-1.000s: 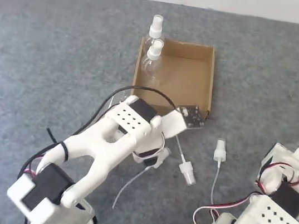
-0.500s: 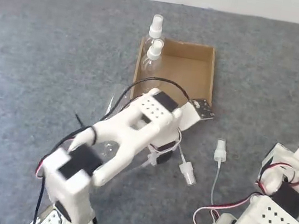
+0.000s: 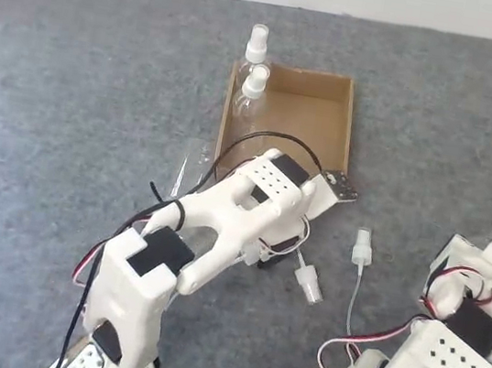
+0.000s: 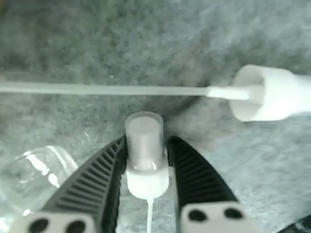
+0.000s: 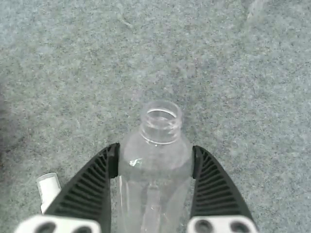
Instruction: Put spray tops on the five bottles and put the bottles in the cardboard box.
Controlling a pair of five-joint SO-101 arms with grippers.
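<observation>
Left gripper point(image 4: 146, 141): its 2 ribbed jaws are clamping a spray top point(image 4: 146, 177) by the collar. The cap is pointing forward and the thin dip tube is trailing back between the jaws, which looks meant to leave the tube free for threading into a neck.

Beside the jaws: a spare top point(image 4: 272, 94) is lying on its side on the grey carpet point(image 4: 194, 29), its long tube stretching across the floor. A clear bottle point(image 4: 34, 170) is lying close by, its neck hidden.

Right gripper point(image 5: 155, 151): its jaws are squeezing an open bottle point(image 5: 156, 126) around the shoulder. The mouth is staying bare, seemingly so a top can go in unobstructed.

Near that jaw: a loose top point(image 5: 48, 189) is lying on the carpet close to the finger.

Left arm point(image 3: 221, 227): it is stretching across the carpet, its wrist hanging just short of the box's near wall.

Cardboard box point(image 3: 348, 134): it is sitting beyond the arms with 2 capped bottles point(image 3: 252, 97) standing upright along its left side. Most of the floor is being left open for the rest.

Inside the box: one topped bottle point(image 3: 257, 45) appears to be standing just inside the far wall, finished and already boxed.

Progress: 2 bottles are wearing tops, so the job is looking under halfway.
</observation>
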